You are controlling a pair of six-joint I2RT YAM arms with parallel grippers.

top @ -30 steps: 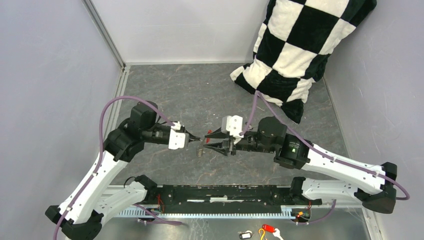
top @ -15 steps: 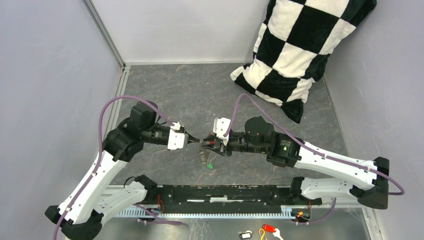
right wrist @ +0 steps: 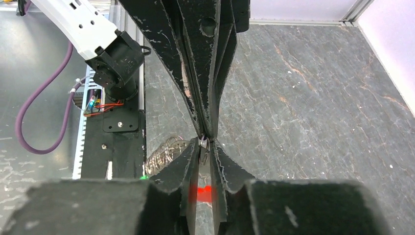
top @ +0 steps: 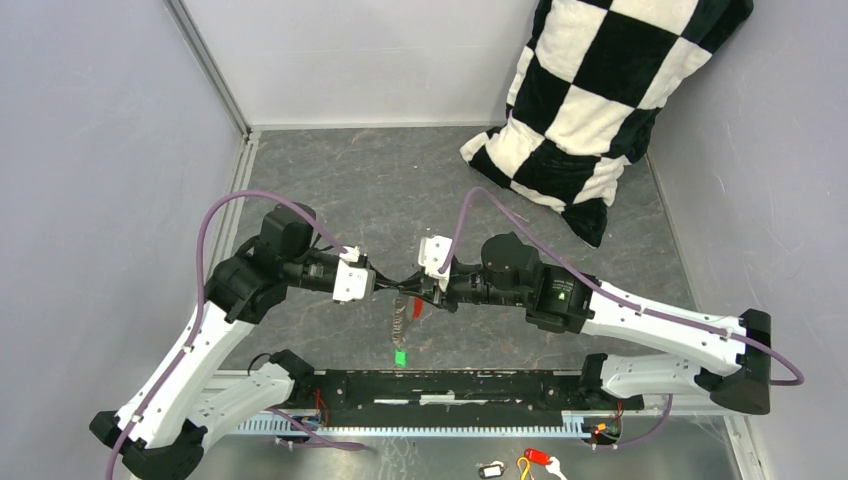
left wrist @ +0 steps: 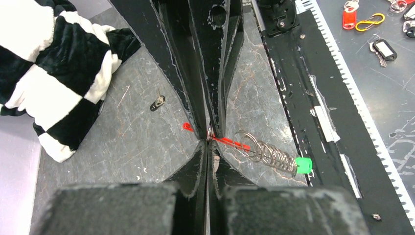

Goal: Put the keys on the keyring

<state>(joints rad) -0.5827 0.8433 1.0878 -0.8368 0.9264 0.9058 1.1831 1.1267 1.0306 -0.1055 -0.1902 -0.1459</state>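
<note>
My left gripper (top: 388, 283) (left wrist: 210, 145) is shut on the top ring of the keyring (left wrist: 264, 152), a chain of thin wire loops. The chain sags toward the near rail, with the green key (left wrist: 304, 165) (top: 400, 356) at its free end. The red key (left wrist: 234, 143) (top: 417, 308) hangs just below the two grippers. My right gripper (top: 411, 291) (right wrist: 204, 147) meets the left one tip to tip. Its jaws stand a narrow gap apart around a small ring. The dark metal key (left wrist: 157, 103) lies alone on the table.
A black-and-white checkered pillow (top: 600, 100) leans in the far right corner. The black base rail (top: 450, 385) runs along the near edge. Beyond it lie a red tag with a yellow loop (top: 537, 458) and a black-framed tag (top: 490, 468). Grey walls close in on both sides.
My right gripper has slid left until its tips meet the left gripper's, and its jaws have narrowed. The chain with the green key now hangs lower, toward the near rail.
</note>
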